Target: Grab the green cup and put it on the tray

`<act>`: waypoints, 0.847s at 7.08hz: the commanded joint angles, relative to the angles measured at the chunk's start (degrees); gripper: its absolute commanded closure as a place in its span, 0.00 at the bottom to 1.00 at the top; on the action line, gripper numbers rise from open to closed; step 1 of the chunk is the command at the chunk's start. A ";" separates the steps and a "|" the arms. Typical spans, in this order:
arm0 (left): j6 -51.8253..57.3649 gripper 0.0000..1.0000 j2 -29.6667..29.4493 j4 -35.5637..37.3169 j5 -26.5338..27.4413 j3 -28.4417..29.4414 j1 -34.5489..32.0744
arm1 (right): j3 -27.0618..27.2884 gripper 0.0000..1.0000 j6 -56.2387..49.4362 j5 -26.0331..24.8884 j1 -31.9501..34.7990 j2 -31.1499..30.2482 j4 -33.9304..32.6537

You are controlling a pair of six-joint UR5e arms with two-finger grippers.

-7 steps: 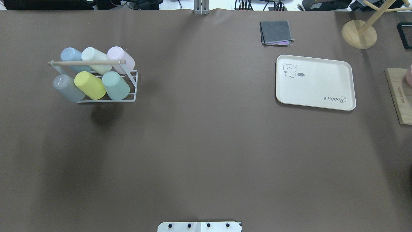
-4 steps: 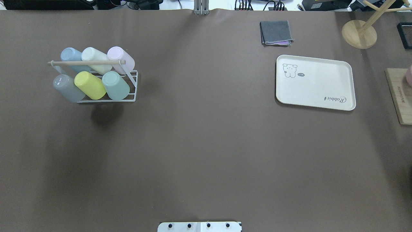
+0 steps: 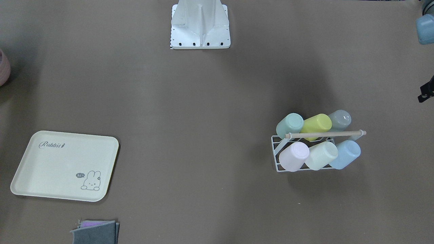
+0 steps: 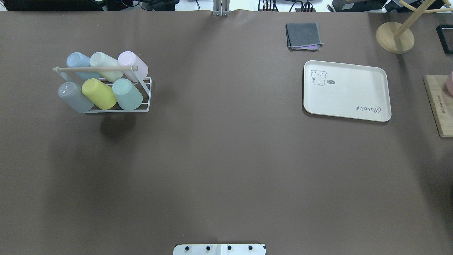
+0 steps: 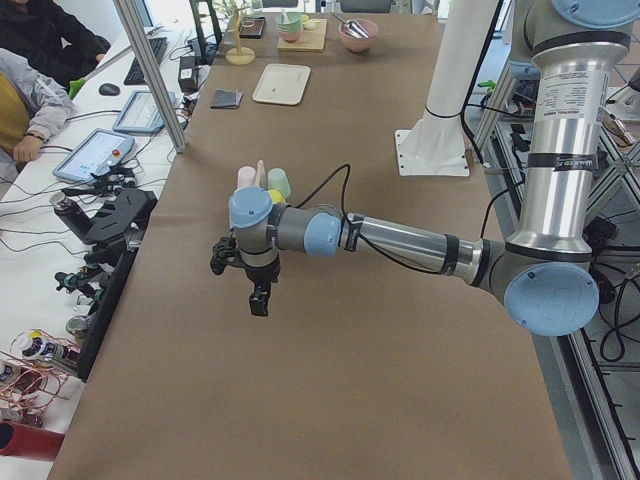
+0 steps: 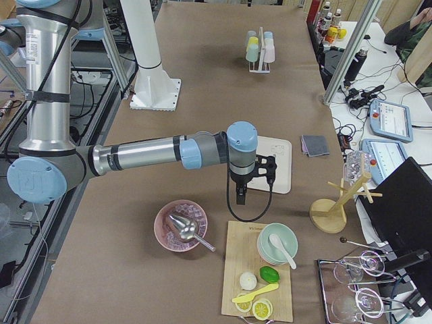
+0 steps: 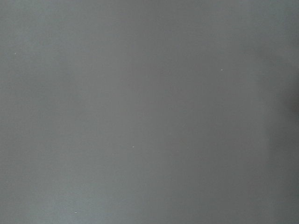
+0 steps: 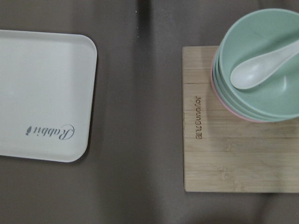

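1. Green cup (image 4: 127, 94): tilted in white wire rack (image 4: 147, 102), near row, end facing tray, beside yellow cup (image 4: 99, 93);
2. Tray (image 4: 354, 95): well apart from rack; broad brown table (image 4: 226, 141) between;
3. Left gripper (image 5: 258, 300), right gripper (image 6: 239, 196): above table; clenched or released, cannot tell.

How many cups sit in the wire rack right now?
6. Far row in the overhead view: blue cup, cream cup, pink cup; near row: grey cup, yellow cup, green cup. None appears hidden.
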 commanded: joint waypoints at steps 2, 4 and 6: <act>0.89 0.03 -1.63 0.65 3.76 -8.24 9.60 | -7.71 0.00 17.48 0.08 -7.21 5.15 10.92; 5.00 0.03 -1.89 0.65 5.82 -9.69 12.43 | -8.41 0.00 20.70 -0.36 -9.52 6.21 11.19; 13.21 0.03 -4.25 2.13 9.74 -13.70 16.72 | -12.87 0.00 22.37 -0.71 -10.93 7.09 17.02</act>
